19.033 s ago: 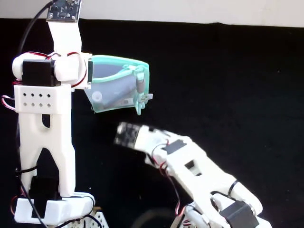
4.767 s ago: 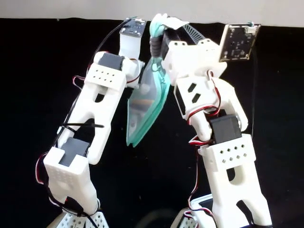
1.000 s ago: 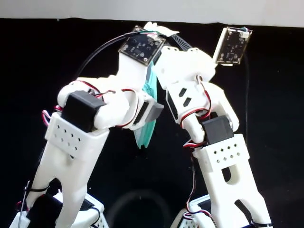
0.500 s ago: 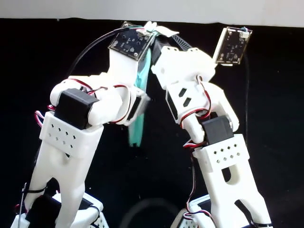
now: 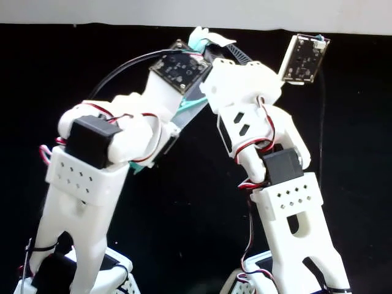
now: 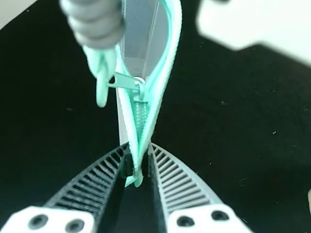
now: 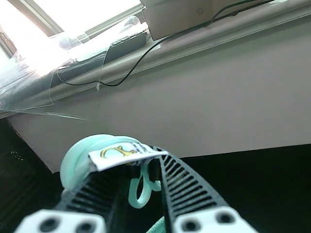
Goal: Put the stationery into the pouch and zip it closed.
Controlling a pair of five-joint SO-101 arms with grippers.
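Both arms are raised over the black table and meet near the top of the high view. The mint-edged translucent pouch hangs slanted between them, clear of the table.

The left gripper is clamped on one end of the pouch's zip edge, its ribbed fingers pressed to either side of the mint tape. From that pinched end the zip teeth run joined up to the zip slider. Past the slider the two mint edges part. A mint pull loop hangs from the slider. Next to it is a grey ribbed piece, possibly part of the pull, though it is too blurred to be sure.

The right gripper is closed on the far end of the grey ribbed piece, at its highest point, pinching it beside a white tag and a mint ring. Behind it in the right wrist view are a pale wall and a dark cable running along a ledge.
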